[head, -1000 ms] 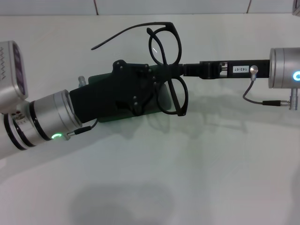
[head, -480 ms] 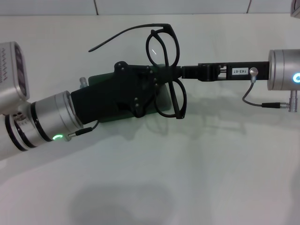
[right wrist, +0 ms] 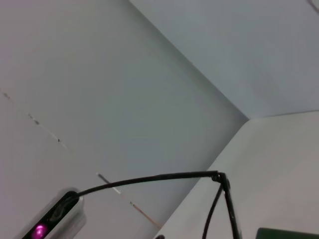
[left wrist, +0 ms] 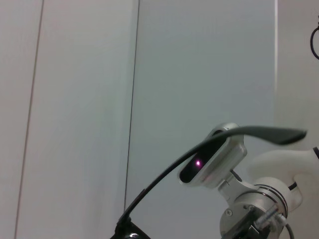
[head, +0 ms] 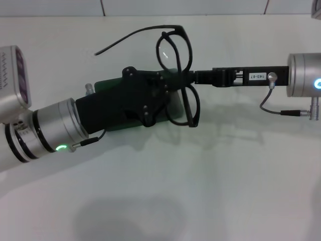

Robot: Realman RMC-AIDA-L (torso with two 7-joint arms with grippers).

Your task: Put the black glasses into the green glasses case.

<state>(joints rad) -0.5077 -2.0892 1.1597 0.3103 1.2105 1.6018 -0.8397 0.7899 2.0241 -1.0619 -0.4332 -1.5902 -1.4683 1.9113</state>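
Observation:
The black glasses (head: 174, 50) hang in the air, lenses one above the other, one temple arm reaching left. My right gripper (head: 193, 77) comes in from the right and is shut on their bridge. The green glasses case (head: 106, 85) is held above the white table, mostly hidden under my black left gripper (head: 154, 98), which is shut on it. I cannot tell whether the case is open. The lower lens hangs over the case's right end. A temple arm shows in the left wrist view (left wrist: 234, 132) and the right wrist view (right wrist: 159, 178), with a corner of the case (right wrist: 289, 233).
The white table (head: 200, 175) runs to a tiled wall at the back. A grey cable (head: 273, 106) loops under the right wrist. My right wrist camera (left wrist: 212, 159) shows in the left wrist view.
The right gripper has carried the glasses slightly left, toward the case. The left gripper has stayed in place, holding the case.

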